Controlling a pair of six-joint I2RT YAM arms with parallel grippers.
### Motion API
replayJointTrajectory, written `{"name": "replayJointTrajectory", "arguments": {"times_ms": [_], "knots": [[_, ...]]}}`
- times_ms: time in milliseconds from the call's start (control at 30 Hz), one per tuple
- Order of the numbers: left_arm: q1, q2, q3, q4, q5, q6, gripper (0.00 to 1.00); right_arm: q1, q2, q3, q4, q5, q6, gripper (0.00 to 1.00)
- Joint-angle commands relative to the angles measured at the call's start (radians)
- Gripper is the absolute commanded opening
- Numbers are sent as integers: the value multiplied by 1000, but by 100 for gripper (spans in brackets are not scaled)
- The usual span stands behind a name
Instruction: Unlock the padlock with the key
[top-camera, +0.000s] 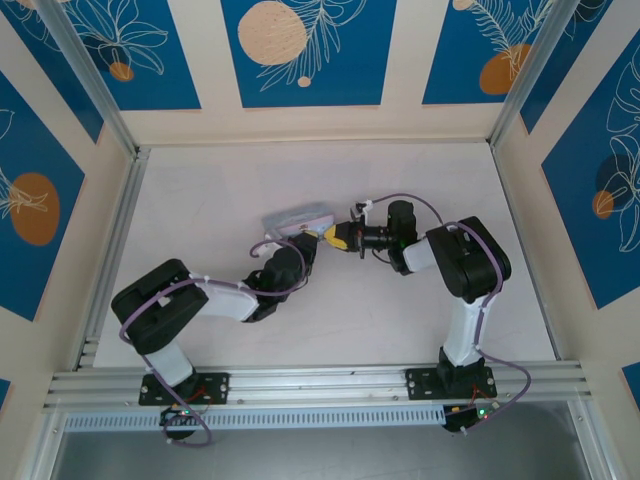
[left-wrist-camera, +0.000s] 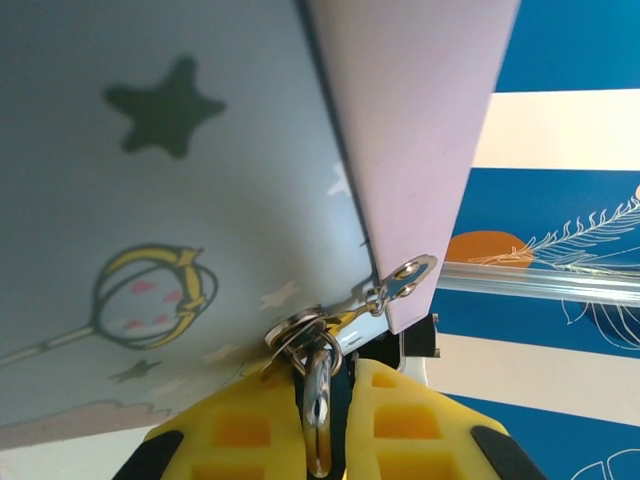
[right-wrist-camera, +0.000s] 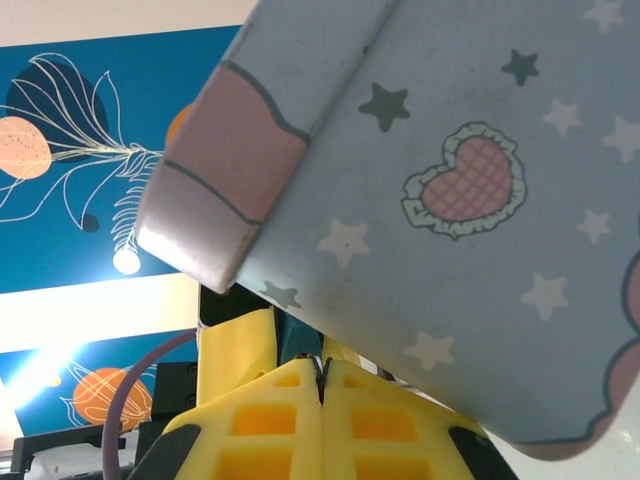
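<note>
The pale blue cartoon-printed tin (top-camera: 295, 217) stands mid-table. Its metal hasp (left-wrist-camera: 400, 280) carries the padlock (left-wrist-camera: 341, 404), a dark teal body with a silver shackle (left-wrist-camera: 318, 410) through the hasp ring. My left gripper (left-wrist-camera: 335, 372) is shut on the padlock, yellow pads on both sides, just under the tin (left-wrist-camera: 200, 200). My right gripper (right-wrist-camera: 322, 365) is shut, and a thin dark sliver of the key (right-wrist-camera: 319, 361) shows between its tips. It points at the teal padlock (right-wrist-camera: 297, 341) below the tin (right-wrist-camera: 480, 250). From above, left gripper (top-camera: 312, 243) and right gripper (top-camera: 338, 238) meet tip to tip.
Aluminium rails run along the table's near edge (top-camera: 320, 382) and left side (top-camera: 110, 250). Blue-and-cream panelled walls (top-camera: 300, 50) close in the back and both sides. Open white tabletop (top-camera: 230, 180) lies around the tin.
</note>
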Motion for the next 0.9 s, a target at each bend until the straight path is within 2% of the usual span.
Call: {"name": "replayJointTrajectory", "arguments": {"times_ms": [0,167,433,633,867], "knots": [[-46,22,36,137,238,16,0,81,2,80,48,-80,-3,0],[-46,27,36,142,244,15,0,101,-1,109,-46,-80,-65,0],[-46,27,27,140,248,18,0,90,21,88,61,-74,26,0],[-46,34,34,132,265,24,0,113,-69,130,-229,-75,-176,0],[-46,40,28,130,265,19,0,119,-74,146,-250,-72,-181,0]]}}
